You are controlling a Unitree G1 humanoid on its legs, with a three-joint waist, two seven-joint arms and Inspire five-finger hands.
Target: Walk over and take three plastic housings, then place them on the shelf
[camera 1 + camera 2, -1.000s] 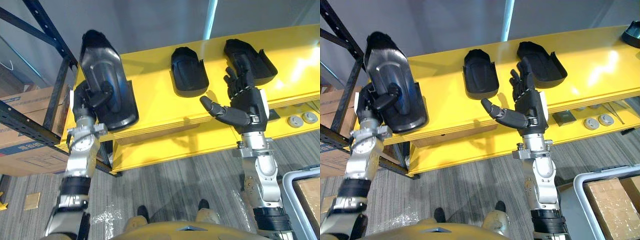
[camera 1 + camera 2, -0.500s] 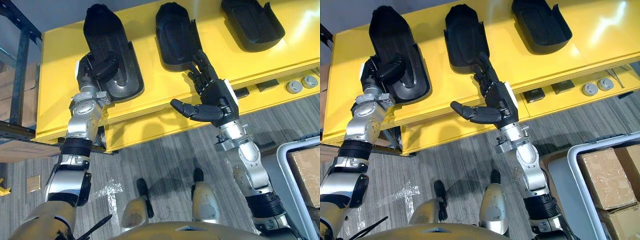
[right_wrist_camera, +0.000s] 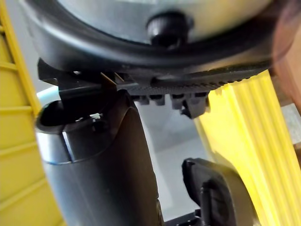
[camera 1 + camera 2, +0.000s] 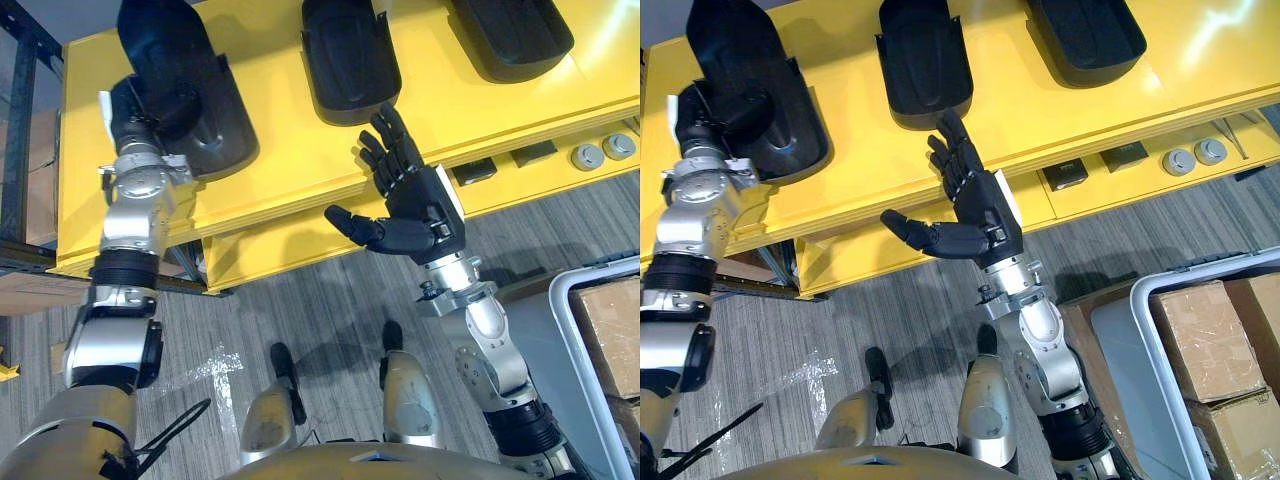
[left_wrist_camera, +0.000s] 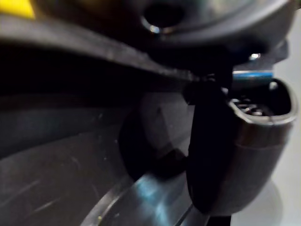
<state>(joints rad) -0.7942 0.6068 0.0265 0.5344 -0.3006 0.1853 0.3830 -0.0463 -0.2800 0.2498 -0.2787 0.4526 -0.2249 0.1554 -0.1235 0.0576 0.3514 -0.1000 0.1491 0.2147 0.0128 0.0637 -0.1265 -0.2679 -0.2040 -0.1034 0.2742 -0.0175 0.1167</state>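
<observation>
Left hand (image 4: 138,108) curled round left housing (image 4: 170,40), setting it down; right hand (image 4: 412,205) empty, fingers (image 4: 393,143) spread, poised near middle housing (image 4: 345,45).

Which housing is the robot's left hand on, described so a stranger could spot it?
Find the long yellow table with three black plastic housings in a row across it. The one meant is the leftmost housing, near the table's left end. Unlike the middle housing and the right housing, it has the robot's left hand clamped on its near end.
</observation>
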